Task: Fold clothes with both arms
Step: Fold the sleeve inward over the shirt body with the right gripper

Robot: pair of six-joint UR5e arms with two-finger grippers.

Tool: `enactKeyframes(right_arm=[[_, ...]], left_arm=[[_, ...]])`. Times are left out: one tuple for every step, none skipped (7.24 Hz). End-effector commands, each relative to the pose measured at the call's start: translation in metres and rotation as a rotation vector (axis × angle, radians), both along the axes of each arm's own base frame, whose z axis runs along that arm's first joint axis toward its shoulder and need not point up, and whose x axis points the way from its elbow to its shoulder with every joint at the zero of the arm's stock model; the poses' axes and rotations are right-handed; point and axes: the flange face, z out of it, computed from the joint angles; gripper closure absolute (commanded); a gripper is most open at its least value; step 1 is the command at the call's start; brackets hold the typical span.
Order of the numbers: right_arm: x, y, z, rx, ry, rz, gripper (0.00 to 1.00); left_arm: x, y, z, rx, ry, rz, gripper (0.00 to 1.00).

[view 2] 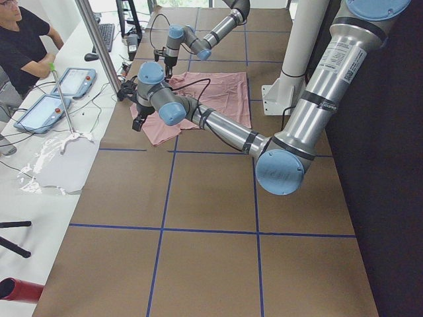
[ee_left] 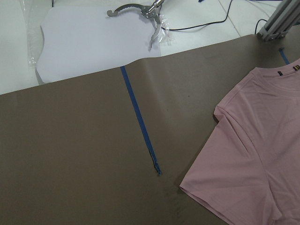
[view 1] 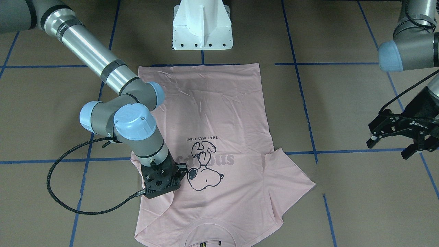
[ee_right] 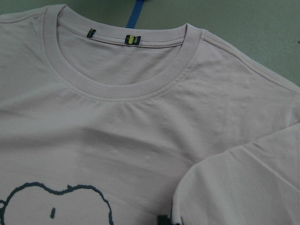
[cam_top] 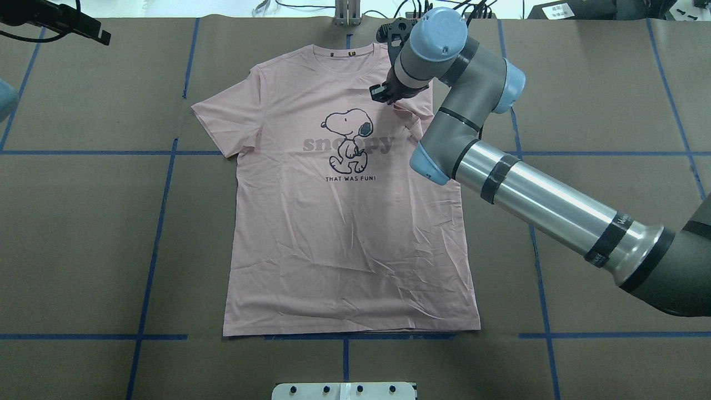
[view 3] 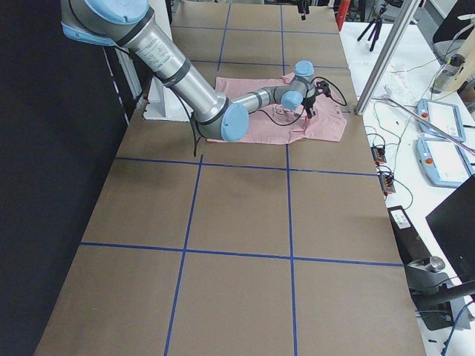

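The pale pink Snoopy T-shirt [cam_top: 333,233] lies flat and front up on the brown table, neck toward the far edge; it also shows in the front view [view 1: 223,113]. My right gripper [view 1: 164,183] points down just over the shirt's shoulder by the print [cam_top: 389,89] and is nearly closed. The sleeve on that side is folded in over the chest [ee_right: 243,187]. The ribbed neck [ee_right: 122,89] fills the right wrist view. The other sleeve [cam_top: 222,119] lies spread out. My left gripper [view 1: 389,147] is open and empty, off to the side above bare table. The left wrist view shows that sleeve [ee_left: 253,154].
The white pedestal base [view 1: 202,27] stands at the shirt's hem end. Blue tape lines [cam_top: 161,222] grid the table. Beyond the far edge lie a white sheet with metal tongs [ee_left: 136,9], tablets and cables. An operator [view 2: 20,39] sits there.
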Motion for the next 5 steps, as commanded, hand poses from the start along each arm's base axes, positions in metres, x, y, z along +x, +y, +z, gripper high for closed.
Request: enactKeyframes(right_arm=[[-0.015, 0.011, -0.010, -0.011, -0.010, 0.058, 0.00], [-0.018, 0.010, -0.032, -0.064, -0.057, 0.097, 0.00], [-0.019, 0.014, -0.047, -0.129, -0.104, 0.107, 0.00], [-0.012, 0.021, -0.060, -0.227, -0.082, 0.119, 0.00], [0.007, 0.035, -0.081, -0.310, 0.003, 0.126, 0.00]], left_arm=[[0.001, 0.000, -0.001, 0.003, 0.000, 0.001, 0.00], [0.003, 0.000, -0.001, 0.001, 0.000, 0.002, 0.00], [0.024, 0.004, -0.001, -0.041, 0.012, 0.000, 0.00], [0.069, 0.009, -0.009, -0.093, 0.005, -0.063, 0.00], [0.127, 0.022, -0.013, -0.142, -0.008, -0.135, 0.00]])
